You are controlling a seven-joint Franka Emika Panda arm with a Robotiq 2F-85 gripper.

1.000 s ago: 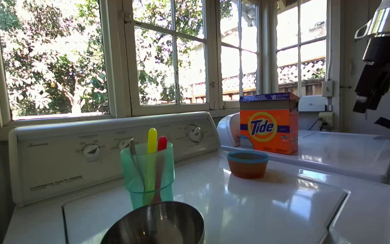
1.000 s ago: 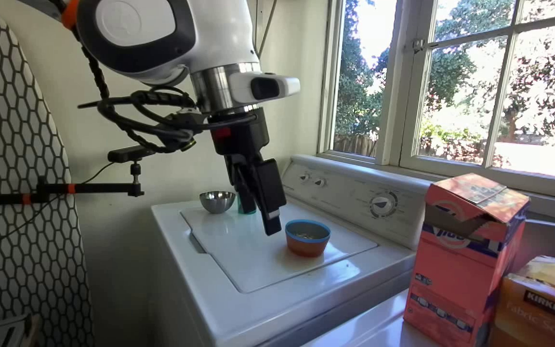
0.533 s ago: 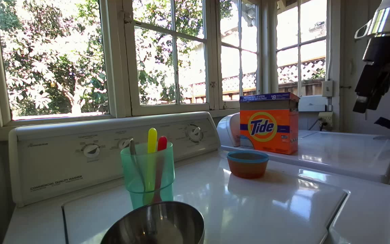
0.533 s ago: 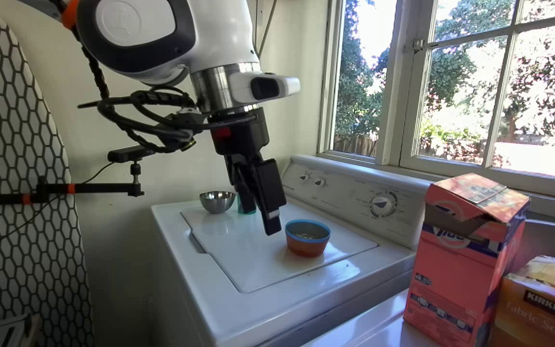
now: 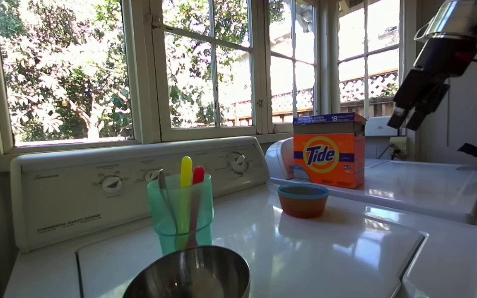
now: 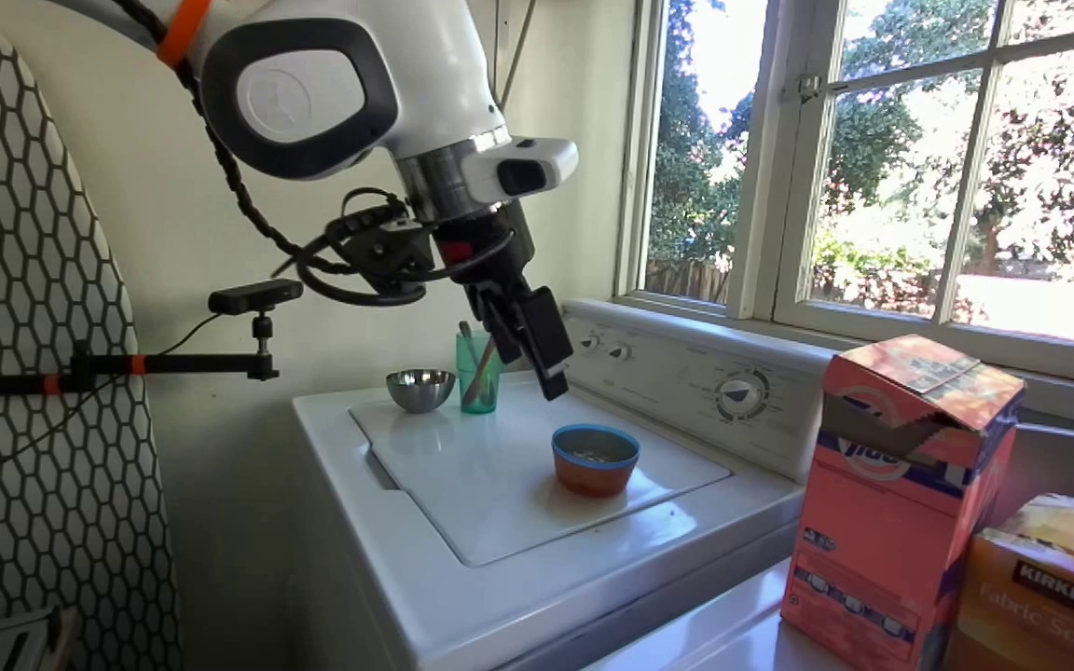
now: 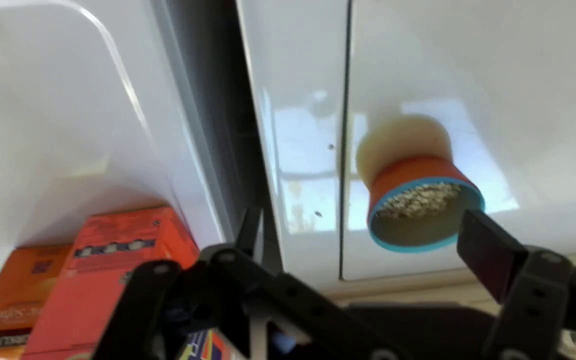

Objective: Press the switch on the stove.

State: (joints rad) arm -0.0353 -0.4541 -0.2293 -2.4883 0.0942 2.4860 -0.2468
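Note:
The stove, a white appliance printed as a washer, has a flat glossy top (image 5: 288, 248) and a raised back panel (image 5: 68, 203); it also shows in an exterior view (image 6: 490, 503). The panel bears a large round knob (image 6: 739, 397), which also shows in an exterior view (image 5: 238, 164), and two smaller knobs (image 5: 111, 184) (image 6: 619, 352). My gripper (image 6: 531, 373) hangs tilted above the top, in front of the panel and apart from it. In the wrist view the gripper (image 7: 363, 232) is open, with nothing between its fingers. The knobs are out of the wrist view.
An orange bowl with blue rim (image 6: 596, 466) and pale contents stands on the top below my gripper. A green cup with utensils (image 5: 180, 211) and a metal bowl (image 6: 420, 390) stand farther along. A Tide box (image 5: 329, 153) and a Kirkland box (image 6: 1050, 587) stand on the neighbouring white appliance.
In the last half second my gripper has risen, moved toward the back panel and tilted more. The green cup, partly hidden behind it before in an exterior view, now shows more. The objects and knobs have not moved.

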